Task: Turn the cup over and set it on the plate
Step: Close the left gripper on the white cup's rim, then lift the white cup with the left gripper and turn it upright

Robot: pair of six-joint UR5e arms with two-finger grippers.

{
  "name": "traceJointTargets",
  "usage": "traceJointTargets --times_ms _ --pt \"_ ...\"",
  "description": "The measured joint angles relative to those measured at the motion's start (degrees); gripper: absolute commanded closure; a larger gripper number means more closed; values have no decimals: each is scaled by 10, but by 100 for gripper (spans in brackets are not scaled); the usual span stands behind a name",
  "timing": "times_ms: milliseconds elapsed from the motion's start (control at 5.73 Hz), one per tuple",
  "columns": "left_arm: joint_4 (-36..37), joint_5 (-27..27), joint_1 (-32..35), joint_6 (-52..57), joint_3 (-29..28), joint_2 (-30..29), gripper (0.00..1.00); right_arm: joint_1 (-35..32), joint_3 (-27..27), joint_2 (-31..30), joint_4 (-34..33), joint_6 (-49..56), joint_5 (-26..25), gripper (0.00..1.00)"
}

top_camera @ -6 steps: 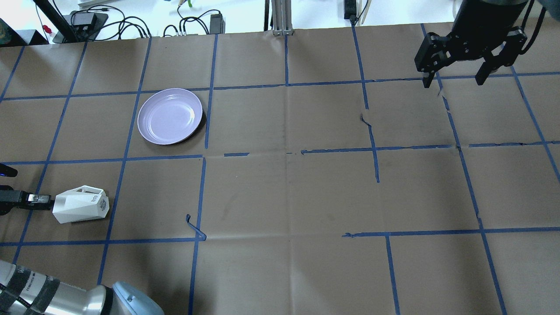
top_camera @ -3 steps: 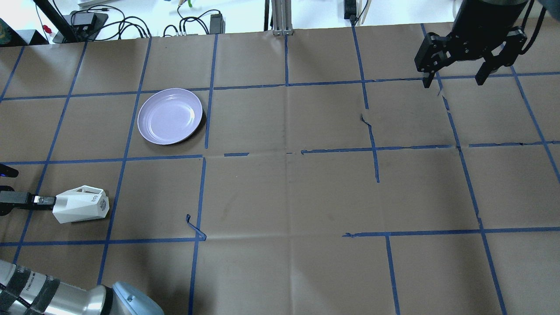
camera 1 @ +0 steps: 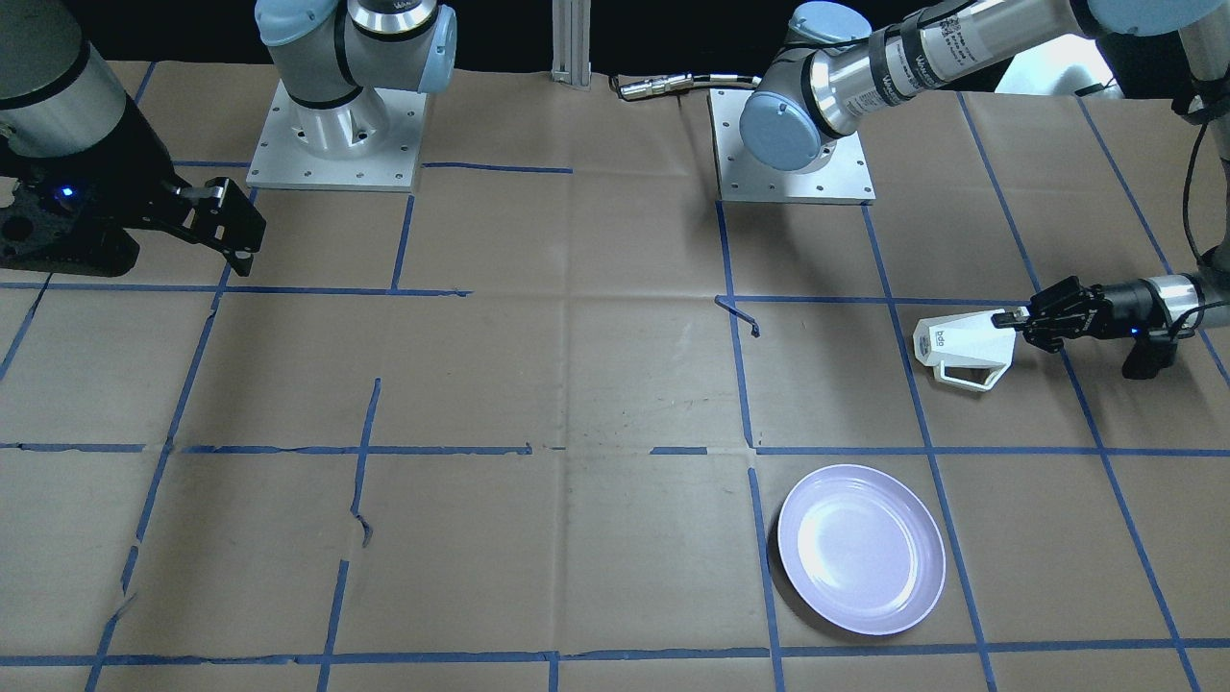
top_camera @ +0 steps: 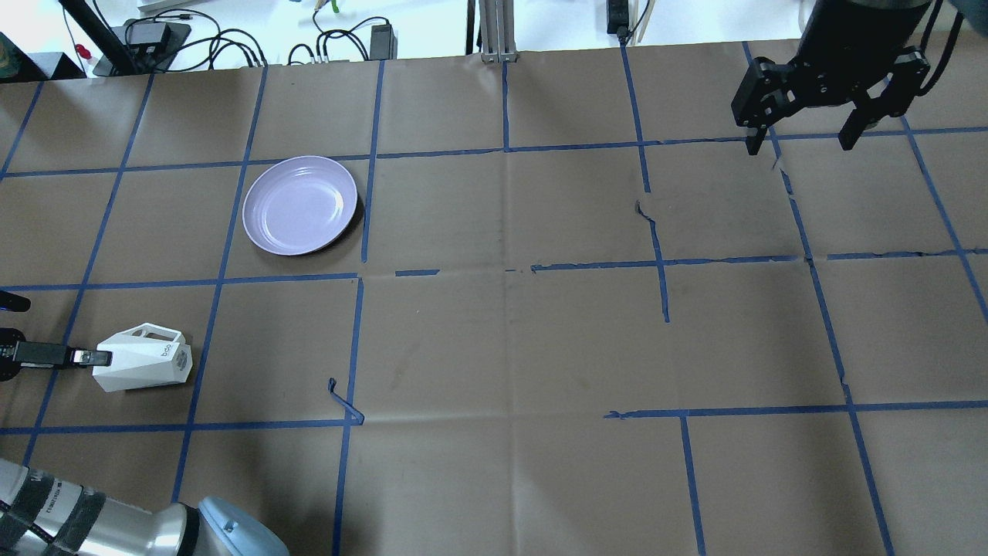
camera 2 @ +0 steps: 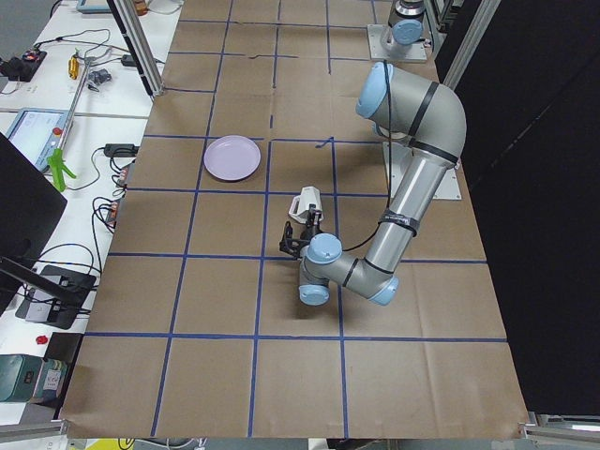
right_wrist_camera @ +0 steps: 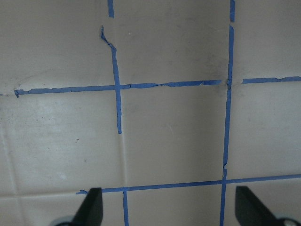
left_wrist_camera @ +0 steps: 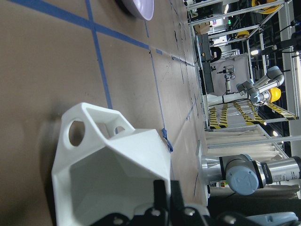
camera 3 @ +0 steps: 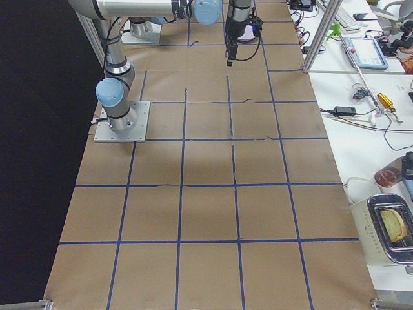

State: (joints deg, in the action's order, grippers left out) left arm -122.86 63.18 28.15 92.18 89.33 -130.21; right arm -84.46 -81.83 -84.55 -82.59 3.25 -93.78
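Overhead exterior view is showing the cup [top_camera: 143,361] lying on its side on the tabletop [top_camera: 502,347], far over on the robot's left and fairly near the robot. Its mouth is facing outward toward the left gripper [top_camera: 100,357]. Its narrow base, with small dark lettering, is pointing toward the middle of the tabletop. The open angular handle is sticking out on the side away from the robot.

The left gripper is reaching in low and level from the tabletop's edge. In the left wrist view its fingers are sitting side by side, pinched onto the upper wall of the cup's [left_wrist_camera: 108,165] rim. One is lying inside the mouth and one outside, with only a thin slit between them at the left gripper [left_wrist_camera: 168,197]. The front-facing view is showing the same contact, the left gripper [camera 1: 1004,318] meeting the wide end of the cup [camera 1: 961,348].

The plate [top_camera: 300,205] is resting flat and bare, well apart from the cup, farther from the robot and nearer the centre line. Blue tape [top_camera: 363,224] is running just beside its rim. In the front-facing view the plate [camera 1: 861,548] is sitting nearer the camera than the cup.

The right gripper [top_camera: 799,143] is hovering above the far right part of the tabletop, pointing down, its fingers spread wide and gripping nothing. Its wrist camera is looking at bare brown paper and tape lines between the right gripper's [right_wrist_camera: 169,212] two tips.
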Motion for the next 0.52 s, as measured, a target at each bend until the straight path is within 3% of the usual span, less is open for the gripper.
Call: traceJointTargets --times_ms 175,524 --pt "-10 1 0 -15 -11 15 100 0 0 0 0 0 0 0" --pt "-33 3 7 -118 -28 116 100 0 0 0 0 0 0 0"
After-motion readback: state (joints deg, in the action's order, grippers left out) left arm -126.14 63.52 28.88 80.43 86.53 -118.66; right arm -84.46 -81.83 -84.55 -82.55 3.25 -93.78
